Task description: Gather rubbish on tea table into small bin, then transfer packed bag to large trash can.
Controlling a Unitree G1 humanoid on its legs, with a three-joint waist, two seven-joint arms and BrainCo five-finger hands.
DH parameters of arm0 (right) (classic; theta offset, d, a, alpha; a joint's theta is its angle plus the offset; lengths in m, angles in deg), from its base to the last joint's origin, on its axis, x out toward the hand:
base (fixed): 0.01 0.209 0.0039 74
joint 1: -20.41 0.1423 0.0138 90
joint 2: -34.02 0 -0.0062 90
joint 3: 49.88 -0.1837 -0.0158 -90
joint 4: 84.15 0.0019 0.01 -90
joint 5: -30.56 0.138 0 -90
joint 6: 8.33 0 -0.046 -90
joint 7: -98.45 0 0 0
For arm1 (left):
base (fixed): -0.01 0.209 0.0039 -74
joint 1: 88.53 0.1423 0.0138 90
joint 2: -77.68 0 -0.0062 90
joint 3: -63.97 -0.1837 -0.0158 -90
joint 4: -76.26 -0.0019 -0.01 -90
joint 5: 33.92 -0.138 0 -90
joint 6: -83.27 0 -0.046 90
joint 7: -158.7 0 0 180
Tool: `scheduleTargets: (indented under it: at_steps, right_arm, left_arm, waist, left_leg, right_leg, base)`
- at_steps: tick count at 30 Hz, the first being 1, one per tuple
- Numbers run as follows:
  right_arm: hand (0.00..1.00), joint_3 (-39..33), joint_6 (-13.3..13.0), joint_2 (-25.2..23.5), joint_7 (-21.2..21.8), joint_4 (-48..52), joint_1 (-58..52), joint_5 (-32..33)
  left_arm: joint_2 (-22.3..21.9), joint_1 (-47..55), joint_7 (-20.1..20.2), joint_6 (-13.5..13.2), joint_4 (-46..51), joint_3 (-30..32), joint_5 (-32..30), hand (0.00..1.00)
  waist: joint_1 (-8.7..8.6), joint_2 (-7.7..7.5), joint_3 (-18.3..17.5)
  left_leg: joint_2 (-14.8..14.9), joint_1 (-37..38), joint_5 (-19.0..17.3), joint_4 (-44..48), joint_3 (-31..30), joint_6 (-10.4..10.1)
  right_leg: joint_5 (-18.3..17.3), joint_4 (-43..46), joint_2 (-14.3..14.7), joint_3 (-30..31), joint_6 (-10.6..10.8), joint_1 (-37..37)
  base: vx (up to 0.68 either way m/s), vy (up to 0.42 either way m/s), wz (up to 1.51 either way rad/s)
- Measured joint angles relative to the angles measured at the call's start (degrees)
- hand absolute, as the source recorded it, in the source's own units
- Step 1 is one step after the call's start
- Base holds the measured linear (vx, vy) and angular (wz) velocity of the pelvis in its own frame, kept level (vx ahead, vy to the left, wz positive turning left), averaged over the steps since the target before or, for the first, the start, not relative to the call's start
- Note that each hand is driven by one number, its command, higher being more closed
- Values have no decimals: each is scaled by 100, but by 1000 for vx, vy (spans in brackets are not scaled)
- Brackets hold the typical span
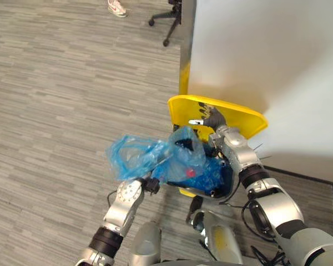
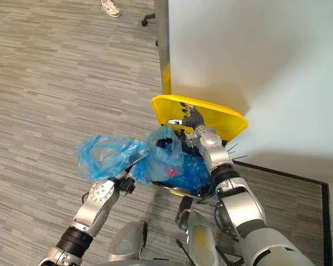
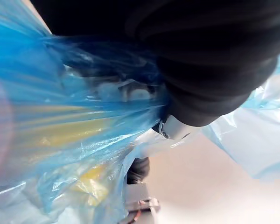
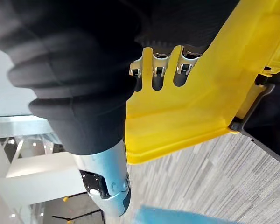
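Both arms out: right hand (image 1: 213, 119), fingers straight, props yellow lid (image 1: 241, 119) at 1 o'clock; left hand (image 1: 150, 184) buried in blue bag (image 1: 139, 155), can't tell its fingers.

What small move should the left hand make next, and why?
Probably move the left hand toward the robot's right, over the trash can, before lowering. The right hand props the yellow lid up, so the can is open, but much of the blue bag hangs beside it, over the floor.
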Motion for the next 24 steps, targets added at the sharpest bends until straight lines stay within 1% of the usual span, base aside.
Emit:
scheduleTargets:
  at_steps: [3, 5, 7, 9, 10, 12, 13, 14, 15, 16, 18, 19, 20, 21, 24]
  right_arm:
    - [0, 270, 44, 3, 128, 6, 296, -12]
    - [0, 283, 114, 21, 140, 6, 517, -12]
    - [0, 410, 128, 165, 226, 43, 797, -12]
    - [0, 538, 129, 303, 258, 187, 1039, -15]
    - [0, 544, 127, 363, 273, 237, 1274, -22]
    - [0, 599, 99, 451, 293, 247, 1464, -18]
    - [0, 735, 56, 507, 292, 253, 1634, -14]
    - [0, 770, 13, 518, 292, 253, 1727, -14]
    - [0, 774, -25, 521, 291, 254, 1745, -11]
    - [0, 843, -124, 587, 279, 265, 1762, 1]
    - [0, 1072, -274, 812, 227, 462, 1775, 24]
    - [0, 1130, -329, 853, 211, 473, 1783, 57]
    - [0, 1166, -397, 899, 200, 496, 1790, 61]
    - [0, 1194, -390, 923, 108, 475, 1789, 67]
    - [0, 1331, -331, 1017, -34, 451, 1784, 91]
  left_arm:
    - [-18, -314, -54, 0, -23, -175, -17, 100]
    - [-65, -557, -114, -8, -154, -230, -50, 100]
    - [-171, -1050, -224, -68, -615, -236, -54, 100]
    - [-229, -1439, -335, -103, -1047, -240, -56, 100]
    - [-228, -1753, -414, -121, -1491, -268, -74, 100]
    - [-252, -2030, -522, -121, -2119, -314, -229, 100]
    - [-311, -2151, -624, -110, -2612, -310, -337, 100]
    - [-343, -2194, -681, -99, -3032, -289, -422, 100]
    - [-355, -2196, -736, -98, -3203, -286, -458, 100]
    - [-410, -2215, -835, -93, -3520, -236, -538, 100]
    - [-566, -2361, -1099, -89, -4125, 81, -589, 100]
    - [-567, -2408, -1166, -87, -4246, 137, -631, 100]
    - [-567, -2496, -1221, -82, -4398, 182, -637, 0]
    - [-555, -2611, -1277, -75, -4603, 244, -672, 0]
    - [-548, -2782, -1281, -37, -4892, 378, -753, 0]
  waist:
    - [-153, 1, 62]
    - [-247, -1, 149]
    - [-314, 4, 345]
    - [-399, -17, 454]
    - [-470, -14, 587]
    - [-532, -20, 656]
    - [-595, -18, 685]
    - [-589, -30, 709]
    - [-595, -29, 714]
    - [-599, -31, 715]
    - [-623, -38, 720]
    - [-631, -55, 730]
    - [-644, -74, 776]
    - [-669, -106, 802]
    - [-727, -110, 920]
  left_leg:
    - [21, 19, -14, 3, 77, 13]
    - [24, 6, -16, 17, 121, 16]
    - [31, -57, -18, 72, 135, 16]
    - [31, -283, -29, 192, 143, 18]
    - [33, -434, -59, 341, 154, 11]
    - [54, -635, -100, 499, 180, 14]
    - [77, -770, -169, 640, 220, 18]
    - [112, -834, -231, 745, 335, 18]
    - [121, -870, -262, 797, 373, 44]
    - [127, -952, -311, 892, 444, 50]
    - [127, -1191, -419, 1127, 508, 113]
    - [126, -1238, -434, 1180, 533, 120]
    - [126, -1286, -454, 1238, 568, 138]
    - [123, -1403, -477, 1305, 623, 178]
    - [120, -1546, -499, 1417, 657, 212]
  right_leg:
    - [-12, -44, 60, 84, 22, -12]
    - [-7, -67, 69, 94, 20, -20]
    - [52, -123, 89, 93, 0, -40]
    - [105, -132, 90, 95, 1, -227]
    - [179, -101, 94, 96, -71, -361]
    - [204, -49, 101, 110, -98, -528]
    - [206, 26, 117, 146, -102, -659]
    - [206, 111, 153, 239, -102, -772]
    - [206, 143, 164, 270, -102, -828]
    - [205, 219, 171, 349, -101, -940]
    - [212, 353, 171, 448, -91, -1194]
    - [218, 379, 171, 473, -81, -1248]
    - [231, 389, 174, 506, -63, -1293]
    - [256, 377, 175, 548, -16, -1400]
    - [290, 374, 175, 579, 6, -1514]
  base:
    - [10, -10, -15]
    - [0, -3, -8]
    - [-18, -1, -2]
    - [-31, 5, -5]
    - [-16, 18, -7]
    - [-20, 23, -11]
    - [-14, 29, -31]
    - [-19, 45, -36]
    - [-13, 45, -40]
    - [-21, 55, -32]
    - [-32, 55, -28]
    - [-31, 39, -18]
    - [-51, 44, -19]
    - [-50, 42, -17]
    - [-41, 46, -10]
